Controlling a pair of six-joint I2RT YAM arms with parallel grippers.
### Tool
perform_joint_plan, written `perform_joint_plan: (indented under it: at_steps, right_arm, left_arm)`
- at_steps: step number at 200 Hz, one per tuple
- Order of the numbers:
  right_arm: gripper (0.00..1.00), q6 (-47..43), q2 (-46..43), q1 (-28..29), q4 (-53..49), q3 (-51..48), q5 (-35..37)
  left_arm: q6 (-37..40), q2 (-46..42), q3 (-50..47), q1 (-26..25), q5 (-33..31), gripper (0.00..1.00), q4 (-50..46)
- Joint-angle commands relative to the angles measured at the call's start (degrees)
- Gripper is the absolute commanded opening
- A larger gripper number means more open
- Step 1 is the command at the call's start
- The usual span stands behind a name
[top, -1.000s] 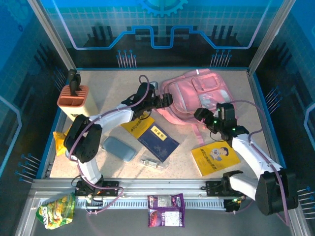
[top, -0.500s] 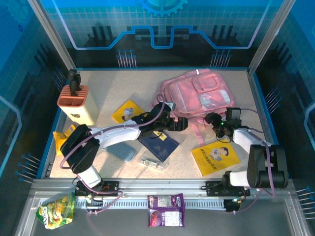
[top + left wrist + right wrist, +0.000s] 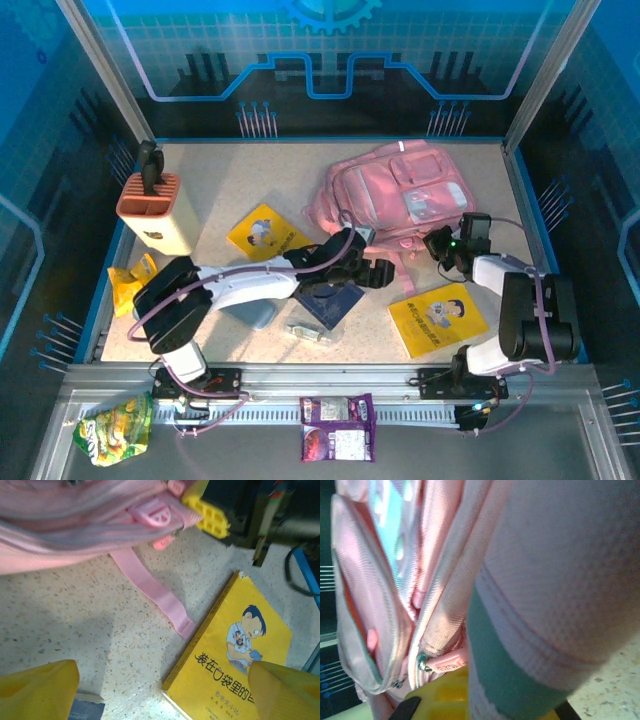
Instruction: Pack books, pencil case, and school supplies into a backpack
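The top external camera hangs above and behind the arm bases, looking down and forward over the whole table (image 3: 230, 190). The left wrist camera sits low near the tabletop, facing across it at the lower edge of the pink backpack (image 3: 75, 525) and a yellow book (image 3: 235, 665), both also seen from above. The right wrist camera is pressed close against the backpack's fabric, which is blurred.

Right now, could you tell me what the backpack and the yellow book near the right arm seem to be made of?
The backpack looks like woven pink fabric: weave and stitched zip seams show. The yellow book seems glossy printed paper or card; its cover catches light.
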Motion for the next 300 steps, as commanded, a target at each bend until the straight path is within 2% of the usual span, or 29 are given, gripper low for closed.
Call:
perform_joint_plan:
  at_steps: [1, 57, 83, 112, 137, 166, 204, 270, 300]
  right_arm:
    - [0.02, 1.6, -5.7, 0.3, 2.2, 0.8, -3.3]
    - [0.04, 4.7, -14.2, 4.4, -2.6, 1.7, -2.5]
    - [0.05, 6.6, -16.9, 6.1, -2.9, 1.1, -0.3]
    - [0.06, 7.7, -18.4, 7.6, -2.9, 1.3, 0.8]
    - [0.05, 8.4, -18.5, 8.2, -3.0, 1.6, 0.5]
    - [0.05, 8.8, -19.2, 9.3, -2.9, 1.2, 1.4]
    - [0.04, 9.4, -19.4, 10.4, -3.0, 0.9, 1.6]
    - [0.01, 9.4, -19.7, 10.8, -3.4, 0.1, 1.7]
    - [0.01, 9.3, -19.7, 10.7, -3.4, -0.1, 2.2]
  left_arm:
    - [3.0, 2.9, 3.1, -1.2, -2.5, 0.83, 2.2]
    - [10.0, 9.0, 7.9, -4.9, -9.8, 0.66, 5.6]
    - [14.4, 11.5, 9.9, -7.4, -17.4, 0.62, 7.4]
    - [11.9, 15.3, 15.6, -7.4, -25.2, 0.60, 1.5]
    - [13.0, 16.7, 15.8, -7.4, -26.3, 0.59, 3.8]
    - [14.8, 18.9, 18.6, -7.0, -32.1, 0.59, 3.7]
    - [17.0, 21.8, 23.2, -6.0, -31.2, 0.55, 4.0]
    - [13.3, 24.8, 26.8, -3.2, -31.5, 0.31, 1.9]
    - [13.9, 24.2, 26.4, -3.1, -30.1, 0.07, 3.5]
